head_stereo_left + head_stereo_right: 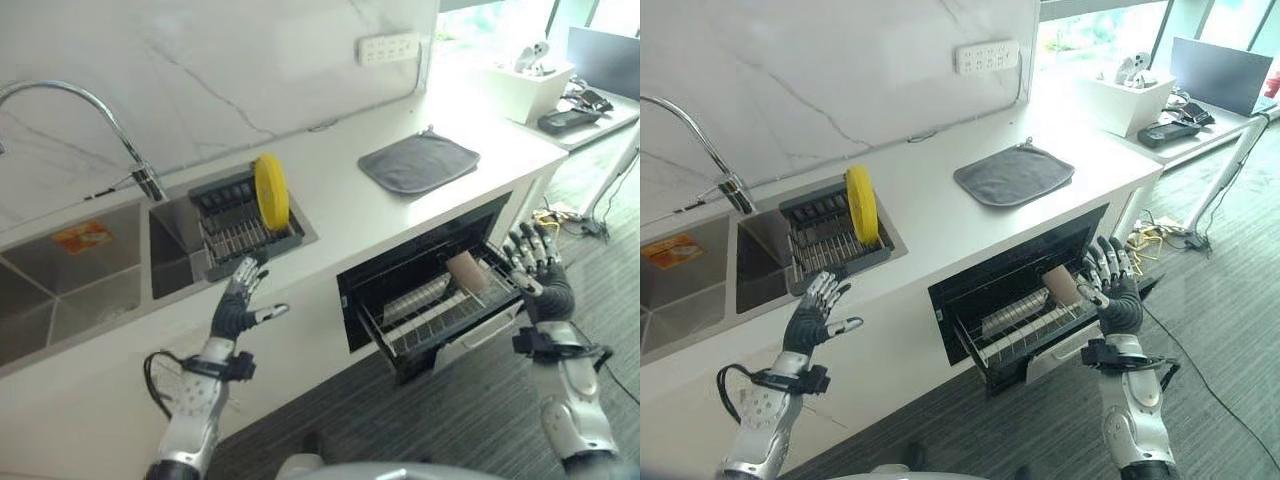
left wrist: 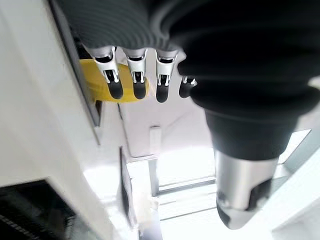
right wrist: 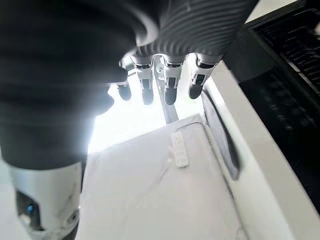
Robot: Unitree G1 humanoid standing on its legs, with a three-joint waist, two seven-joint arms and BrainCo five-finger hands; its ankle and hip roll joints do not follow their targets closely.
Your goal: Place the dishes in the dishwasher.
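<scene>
**Left eye view: yellow plate waits in the sink rack, both hands open and empty**

Left eye view shows the round yellow plate (image 1: pixel 271 191) standing on edge in a dark slotted dish rack (image 1: pixel 243 232), which sits in the right basin of the steel sink (image 1: pixel 75 290). The curved chrome faucet (image 1: pixel 95 125) arches over the basin behind it. The left hand (image 1: pixel 238 305) hovers in front of the counter's front edge, just below the rack and apart from the plate, fingers straight and spread, holding nothing.

Under the white counter (image 1: pixel 340 205), the dishwasher (image 1: pixel 430 285) stands open with its wire rack (image 1: pixel 440 310) pulled forward over the grey striped floor. A beige cup-like cylinder (image 1: pixel 467 272) lies tilted in that rack. The right hand (image 1: pixel 535 268) is raised just beside the rack's outer corner, fingers straight and fanned, gripping nothing.

A soft grey square mat (image 1: pixel 418 161) lies flat on the counter above the dishwasher, well apart from the sink. The wall behind is pale veined marble with a white socket strip (image 1: pixel 390 47).
</scene>
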